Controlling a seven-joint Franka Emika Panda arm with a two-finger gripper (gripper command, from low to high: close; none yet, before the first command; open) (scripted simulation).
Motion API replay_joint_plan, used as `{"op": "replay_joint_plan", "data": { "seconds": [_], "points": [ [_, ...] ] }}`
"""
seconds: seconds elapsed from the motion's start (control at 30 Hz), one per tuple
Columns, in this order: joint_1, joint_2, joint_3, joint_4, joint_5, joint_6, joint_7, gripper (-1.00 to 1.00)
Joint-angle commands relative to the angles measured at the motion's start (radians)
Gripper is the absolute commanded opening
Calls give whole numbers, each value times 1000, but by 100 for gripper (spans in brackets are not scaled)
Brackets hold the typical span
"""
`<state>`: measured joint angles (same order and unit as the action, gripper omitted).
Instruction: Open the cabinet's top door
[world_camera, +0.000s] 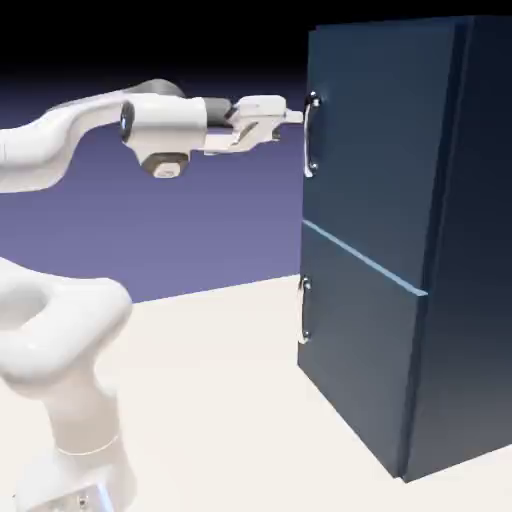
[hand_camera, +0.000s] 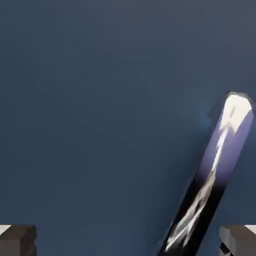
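The dark navy cabinet (world_camera: 440, 250) stands at the right of the exterior view. Its top door (world_camera: 370, 150) carries a short vertical silver handle (world_camera: 311, 135) near its left edge. My gripper (world_camera: 293, 117) reaches level from the left, its tips just short of the handle's upper part. In the hand view the door's blue panel (hand_camera: 100, 100) fills the frame. There the silver handle (hand_camera: 212, 175) slants from upper right down toward the bottom, close to the right fingertip (hand_camera: 239, 240). The left fingertip (hand_camera: 17, 240) sits far apart from it, so the jaws are open with nothing held.
The shorter lower door (world_camera: 355, 350) with its own small handle (world_camera: 304, 310) sits below a pale seam. The white arm's base (world_camera: 70, 400) stands at the lower left on the pale table (world_camera: 230, 420).
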<state>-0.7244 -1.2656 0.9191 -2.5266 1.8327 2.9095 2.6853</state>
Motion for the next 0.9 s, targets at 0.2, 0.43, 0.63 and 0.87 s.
{"op": "replay_joint_plan", "data": {
  "seconds": [0.2, 0.43, 0.63, 0.87],
  "points": [
    [-118, -84, 109, 49, 217, -35, 212, 0],
    [-297, -121, 151, 132, 298, -137, 212, -100],
    [-247, -295, 43, -37, 322, -398, 212, -100],
    [-250, -470, -86, -205, 326, -702, 213, -100]
  ]
}}
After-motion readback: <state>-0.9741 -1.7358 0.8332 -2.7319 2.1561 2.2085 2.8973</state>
